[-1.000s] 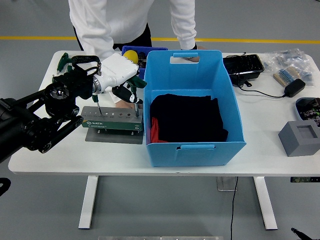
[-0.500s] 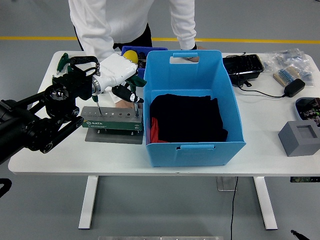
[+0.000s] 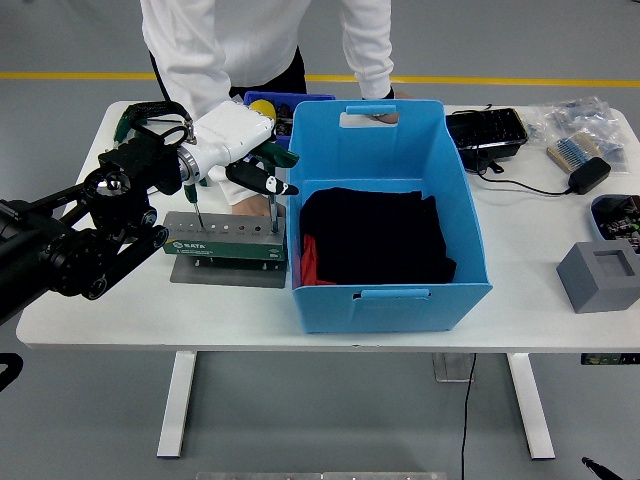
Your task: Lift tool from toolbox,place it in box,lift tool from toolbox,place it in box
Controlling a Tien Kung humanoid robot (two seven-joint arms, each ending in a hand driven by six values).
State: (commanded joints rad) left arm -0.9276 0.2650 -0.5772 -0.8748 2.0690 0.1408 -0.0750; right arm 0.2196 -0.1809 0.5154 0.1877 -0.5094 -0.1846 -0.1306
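Left hand, left of centre, risen slightly since a moment ago, fingers curled around a screwdriver still socketed in green metal toolbox beside blue plastic box; extraction likely starting.

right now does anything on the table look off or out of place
Nothing looks spilled or damaged. The tool rack sits flat beside the blue bin, with dark cloth lying inside. The left hand works a tool above the rack. Clutter at the far right is untidy but undisturbed.
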